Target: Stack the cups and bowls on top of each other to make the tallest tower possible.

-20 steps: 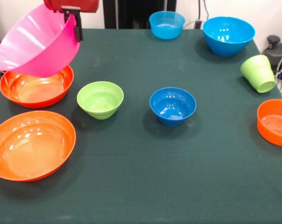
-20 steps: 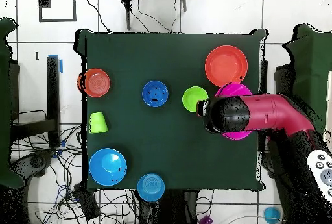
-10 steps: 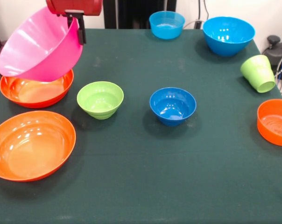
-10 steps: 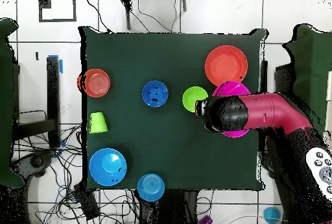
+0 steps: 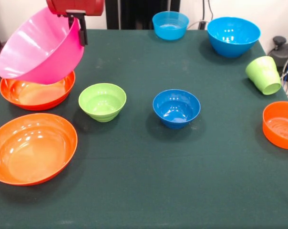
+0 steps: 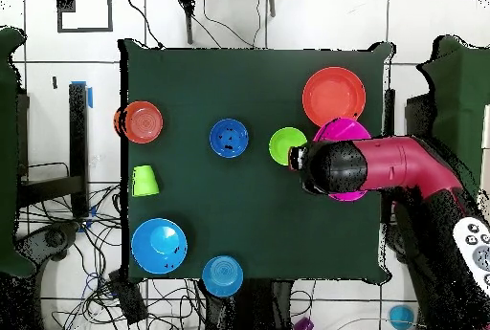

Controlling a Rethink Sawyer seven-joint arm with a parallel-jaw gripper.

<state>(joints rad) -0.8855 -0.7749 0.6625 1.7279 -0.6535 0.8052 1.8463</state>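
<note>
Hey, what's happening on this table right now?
The robot's gripper grips the rim of the big pink bowl, holding it tilted over a wide orange bowl at the table's edge. Another wide orange bowl, a small lime green bowl, a dark blue bowl and a tipped lime green cup sit apart, unstacked.

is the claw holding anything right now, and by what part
Yes: the claw grips the big pink bowl by its rim, tilted above a wide orange bowl.

Bright even light, soft shadows, glare on bowls point(image 5: 34, 155)
</note>
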